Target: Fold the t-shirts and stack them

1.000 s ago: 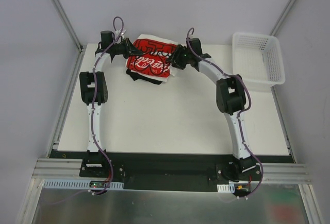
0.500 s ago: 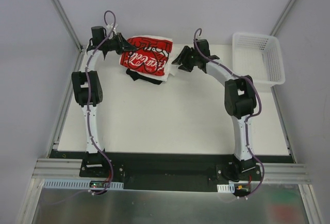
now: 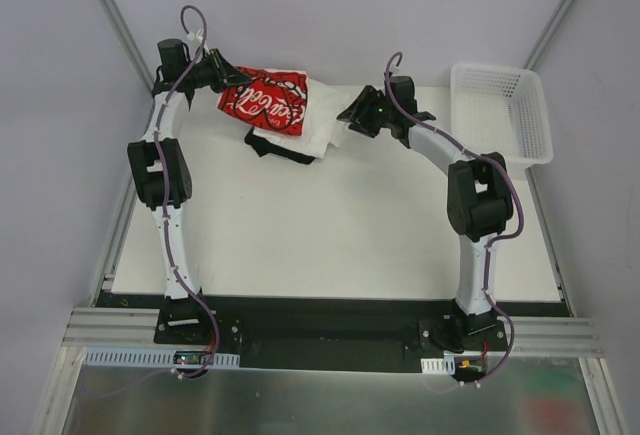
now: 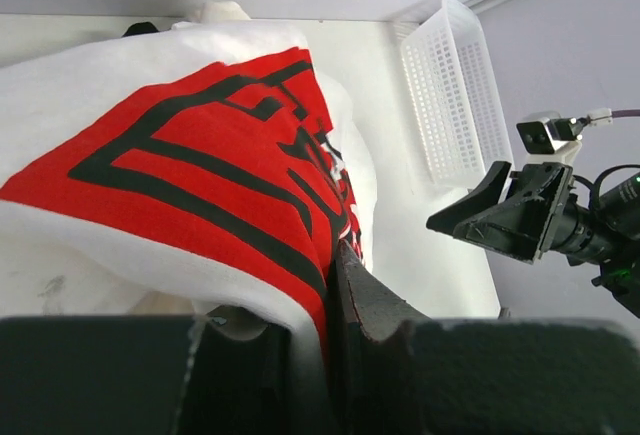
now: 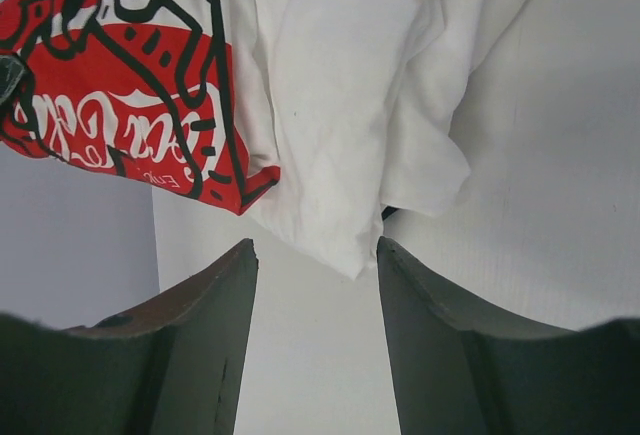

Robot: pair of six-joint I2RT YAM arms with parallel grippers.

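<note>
Red and white printed cloth t-shirt (image 3: 262, 103) hangs pinched in the left gripper (image 3: 226, 83), over the far-left part of the white table (image 3: 330, 235). It partly overlaps the crumpled white t-shirts (image 3: 322, 135) and the black t-shirt (image 3: 275, 147). Within the last second the left arm has drawn it leftwards, while the right gripper (image 3: 352, 115) rose and moved slightly right, jaws apart and empty. It looks as if the shirt is being separated from the pile for folding.

Shirts (image 3: 300, 125) at far edge of table (image 3: 330, 225), between left gripper (image 3: 226, 79) and right gripper (image 3: 350, 115); basket (image 3: 497, 67) right of them, at far right corner.
</note>
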